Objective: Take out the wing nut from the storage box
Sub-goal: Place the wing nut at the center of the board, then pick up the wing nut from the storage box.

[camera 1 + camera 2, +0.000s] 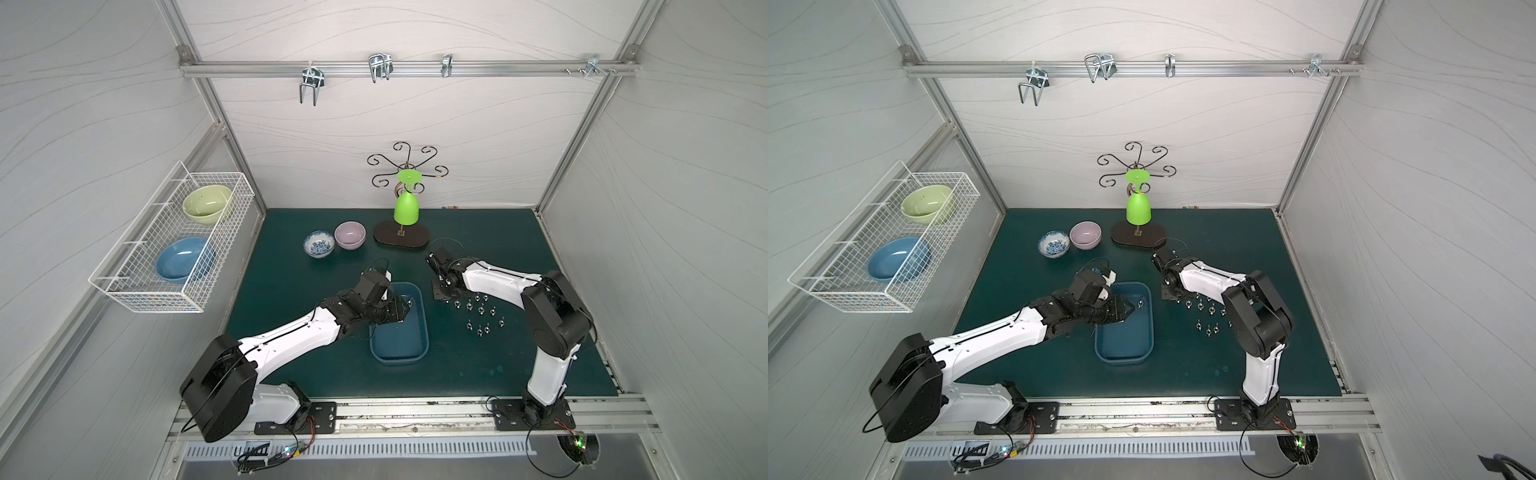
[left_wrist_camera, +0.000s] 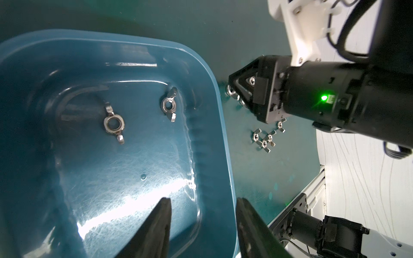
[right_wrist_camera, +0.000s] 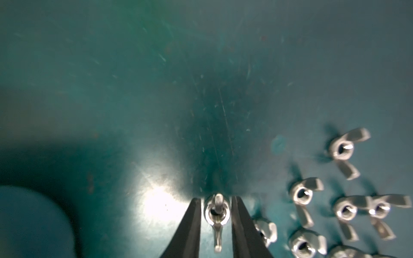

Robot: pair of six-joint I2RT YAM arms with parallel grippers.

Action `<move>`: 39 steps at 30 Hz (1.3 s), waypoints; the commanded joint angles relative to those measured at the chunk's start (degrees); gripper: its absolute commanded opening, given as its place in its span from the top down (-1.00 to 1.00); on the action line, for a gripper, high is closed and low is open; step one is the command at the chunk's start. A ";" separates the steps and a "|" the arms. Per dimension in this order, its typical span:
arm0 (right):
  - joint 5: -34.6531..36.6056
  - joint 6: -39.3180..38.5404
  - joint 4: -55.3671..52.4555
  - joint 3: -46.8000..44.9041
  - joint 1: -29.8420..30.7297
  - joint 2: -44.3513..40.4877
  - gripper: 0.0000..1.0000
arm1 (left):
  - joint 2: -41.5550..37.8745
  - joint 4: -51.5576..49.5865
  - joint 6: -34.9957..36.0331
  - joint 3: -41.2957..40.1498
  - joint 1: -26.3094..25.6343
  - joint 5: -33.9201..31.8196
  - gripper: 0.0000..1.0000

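the left fingers (image 1: 1127,309) are held about half apart over the storage box (image 2: 199,138) — in the left wrist view one finger is seen against the tub's floor and the other against its rim, and contact with the wall cannot be told. nothing is gripped by them. two nuts lie inside the box ahead of these fingertips: the wall-side wing nut (image 2: 168,107) just beside the wall nearest the outer finger, and the inner wing nut (image 2: 113,122) further in, apart from it. the right fingers (image 3: 197,207) are placed close to the table (image 3: 134,89), only narrowly parted, with a single wing nut (image 3: 216,212) lying between them — a thin gap is seen at each side, so it is not clamped. a cluster of wing nuts (image 3: 301,194) is spread on the table just beside the outer face of one right finger.
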 commanded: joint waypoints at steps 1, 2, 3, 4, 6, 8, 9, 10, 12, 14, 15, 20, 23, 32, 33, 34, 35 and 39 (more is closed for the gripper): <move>2.69 -1.91 -0.80 1.07 2.26 -4.56 0.43 | -3.32 -2.38 2.01 2.98 -0.19 -4.14 -0.03; 2.91 -1.94 -1.02 1.40 3.48 -5.34 0.42 | -4.15 -3.74 2.55 3.13 -0.04 -5.94 -0.04; 2.59 -1.94 -1.07 1.70 5.23 -6.27 0.41 | -5.31 -5.10 2.80 2.77 0.43 -7.68 -0.05; 2.15 -1.91 -1.01 2.27 7.20 -6.70 0.40 | -6.52 -5.53 2.69 1.90 1.60 -8.41 -0.05; 1.03 -1.89 -1.26 4.20 11.25 -6.09 0.36 | -8.58 -5.61 1.07 -0.70 5.59 -6.77 -0.04; -0.78 -2.74 -0.20 6.27 14.58 -4.23 0.31 | -10.32 -7.56 -1.24 -2.91 9.82 -6.46 0.00; -1.09 -3.56 0.73 7.15 16.18 -3.02 0.29 | -11.18 -8.94 -1.67 -3.66 11.57 -6.86 0.00; -1.04 -3.85 1.01 8.59 17.30 -1.33 0.28 | -11.95 -9.94 -1.79 -4.43 12.71 -7.37 0.00; -2.08 -4.43 0.39 11.96 18.54 1.92 0.27 | -13.18 -11.32 -2.14 -5.48 14.18 -8.32 0.00; -3.17 -4.44 0.79 13.71 19.16 4.13 0.26 | -14.13 -11.33 -2.52 -6.96 15.68 -7.65 -0.01; -4.14 -4.36 1.37 14.14 19.18 5.02 0.26 | -14.38 -10.99 -2.77 -7.76 16.70 -6.40 -0.01; -6.41 -4.08 2.33 16.06 19.09 8.50 0.23 | -14.28 -9.37 -3.33 -9.72 18.35 -3.12 -0.02; -7.27 -4.35 2.42 17.52 18.96 10.37 0.22 | -14.06 -8.39 -3.57 -10.14 18.39 -2.64 -0.02; -8.01 -3.65 1.69 19.86 17.69 15.20 0.21 | -13.81 -7.85 -2.60 -9.79 19.22 -2.07 -0.03; -8.13 -3.63 2.04 19.66 17.60 15.41 0.22 | -13.81 -7.77 -2.50 -9.79 19.32 -1.96 -0.03; -8.34 -3.56 2.30 19.49 17.53 15.46 0.21 | -13.70 -7.76 -2.43 -9.79 19.40 -1.95 -0.03; -8.37 -3.58 2.69 19.08 17.59 15.50 0.21 | -13.57 -7.76 -2.34 -9.79 19.48 -1.83 -0.03; -7.73 -3.47 3.10 18.87 17.51 15.61 0.24 | -13.10 -7.52 -2.33 -9.88 19.58 -1.41 -0.03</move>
